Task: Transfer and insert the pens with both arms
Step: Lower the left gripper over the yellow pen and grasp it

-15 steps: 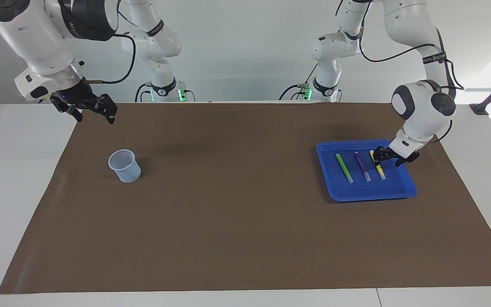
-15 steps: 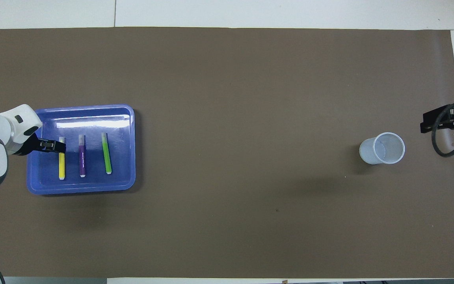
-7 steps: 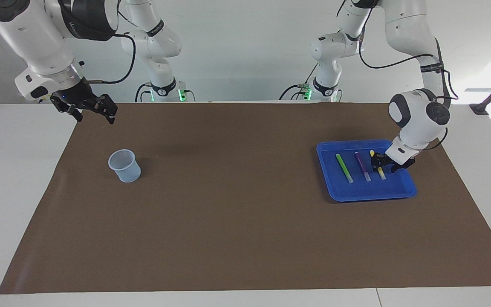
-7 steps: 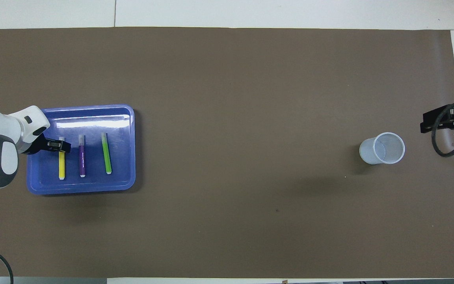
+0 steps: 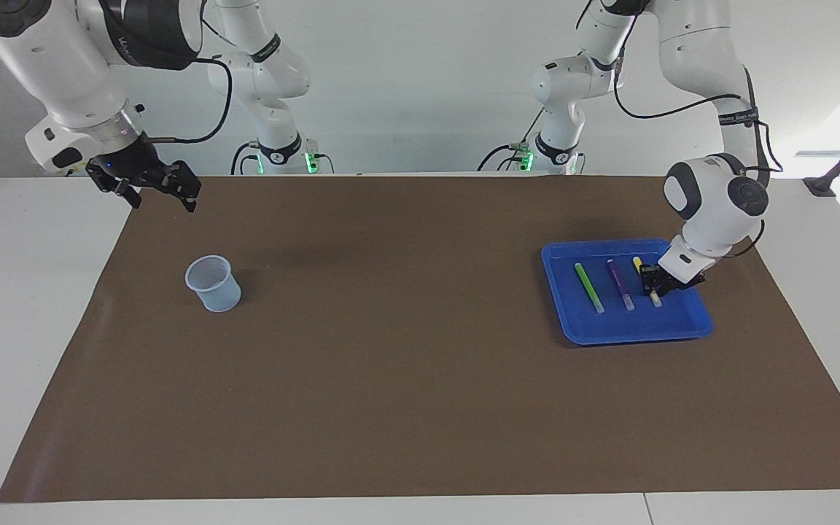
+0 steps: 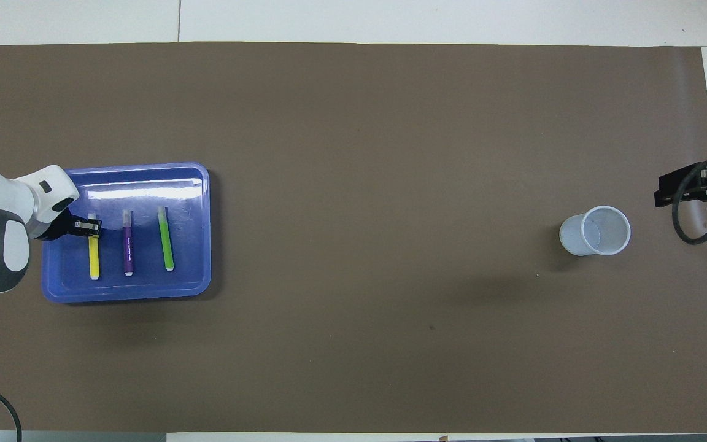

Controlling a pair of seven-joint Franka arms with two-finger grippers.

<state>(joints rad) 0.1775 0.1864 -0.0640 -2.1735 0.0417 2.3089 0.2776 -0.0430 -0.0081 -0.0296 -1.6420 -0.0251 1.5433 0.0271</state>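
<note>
Three pens lie side by side in a blue tray (image 5: 631,332) (image 6: 145,288) toward the left arm's end of the table: green (image 5: 588,286) (image 6: 165,238), purple (image 5: 620,284) (image 6: 127,242) and yellow (image 5: 655,297) (image 6: 94,261). My left gripper (image 5: 651,281) (image 6: 91,228) is down in the tray, closing on the yellow pen near its pale cap end, and the pen still rests on the tray floor. My right gripper (image 5: 162,195) (image 6: 663,191) hangs open and holds nothing, over the brown mat's edge at the right arm's end, where that arm waits.
A pale translucent cup (image 5: 212,283) (image 6: 596,230) stands upright on the brown mat (image 5: 405,379) toward the right arm's end. The green-lit bases of my two white arms stand at the robots' edge of the table.
My left gripper came down over the yellow pen and its fingers are closing on it, nudging the pen slightly. The right arm, cup and other pens have not moved.
</note>
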